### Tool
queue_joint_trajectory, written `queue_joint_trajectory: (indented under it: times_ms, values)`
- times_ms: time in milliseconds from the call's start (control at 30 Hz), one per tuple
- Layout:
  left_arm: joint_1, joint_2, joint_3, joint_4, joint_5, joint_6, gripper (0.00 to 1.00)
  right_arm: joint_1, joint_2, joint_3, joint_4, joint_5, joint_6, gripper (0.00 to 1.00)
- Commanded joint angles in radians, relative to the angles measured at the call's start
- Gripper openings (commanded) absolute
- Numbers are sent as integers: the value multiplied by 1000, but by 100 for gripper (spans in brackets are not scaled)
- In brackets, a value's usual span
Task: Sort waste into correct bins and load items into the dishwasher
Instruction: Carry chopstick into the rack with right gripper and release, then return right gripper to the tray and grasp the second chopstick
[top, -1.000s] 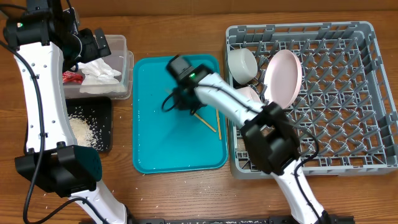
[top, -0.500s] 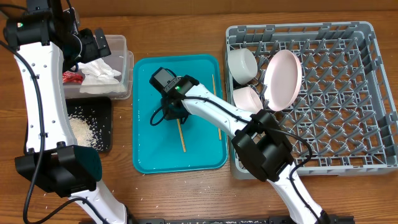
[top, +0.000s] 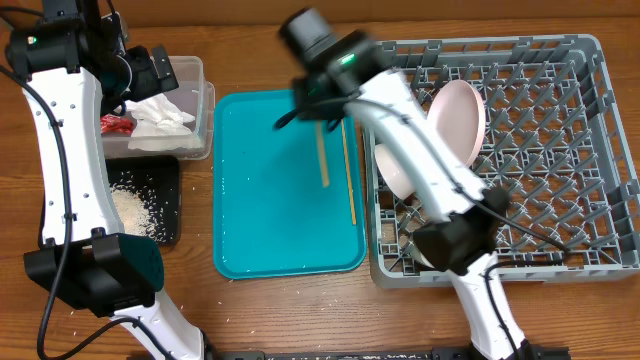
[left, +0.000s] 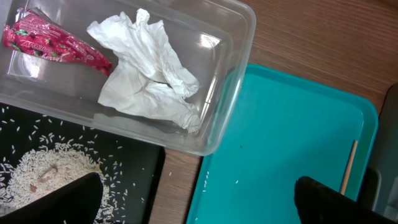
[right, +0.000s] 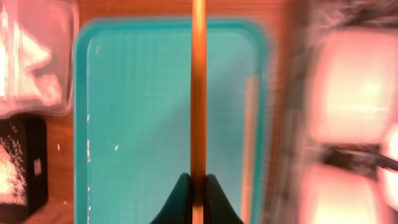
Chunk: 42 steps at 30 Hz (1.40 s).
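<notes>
My right gripper (right: 198, 186) pinches a chopstick (right: 198, 93) over the teal tray (right: 143, 124); left gripper (left: 198, 202) gapes wide, empty.

In the clear tub (left: 211, 37) lie a red wrapper (left: 53, 42) and napkin (left: 149, 74); rice (left: 37, 171) dots the black tray (left: 134, 183).

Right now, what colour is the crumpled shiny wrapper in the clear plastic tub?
The crumpled shiny wrapper is red, clearest in the left wrist view.

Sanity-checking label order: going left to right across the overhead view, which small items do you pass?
red wrapper → white napkin → held chopstick → loose chopstick → pink plate
</notes>
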Motion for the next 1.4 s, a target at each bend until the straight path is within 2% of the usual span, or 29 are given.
queue_joint_trajectory:
  times_ms: [0, 100, 267, 600, 800, 967, 1033, 1067, 1200, 1367]
  values:
    - [-8, 0, 21, 1, -4, -3, 100, -101, -81, 118, -91, 32, -22, 4]
    - [-8, 0, 21, 1, -4, -3, 100, -166, -126, 121, -101, -24, -48, 4]
    - [-8, 0, 21, 1, -4, -3, 100, -216, -235, 51, -102, -10, -56, 4]
    - [-8, 0, 21, 1, -4, -3, 100, -294, -453, -414, -101, 31, -51, 4]
    - [-8, 0, 21, 1, -4, -3, 100, -298, -466, -704, -95, 72, -51, 4]
    - [-8, 0, 21, 1, -4, -3, 100, -304, -466, -839, -66, 106, -48, 4]
    - [-8, 0, 21, 1, -4, -3, 100, -304, -466, -842, -62, 107, -49, 11]
    - [-8, 0, 21, 1, -4, -3, 100, -304, -466, -841, -56, 108, -58, 21]
    - [-8, 0, 21, 1, -4, -3, 100, -304, -466, -840, -54, 108, -113, 44]
    - [-8, 0, 21, 1, -4, -3, 100, -304, -466, -837, -13, 92, -136, 46]
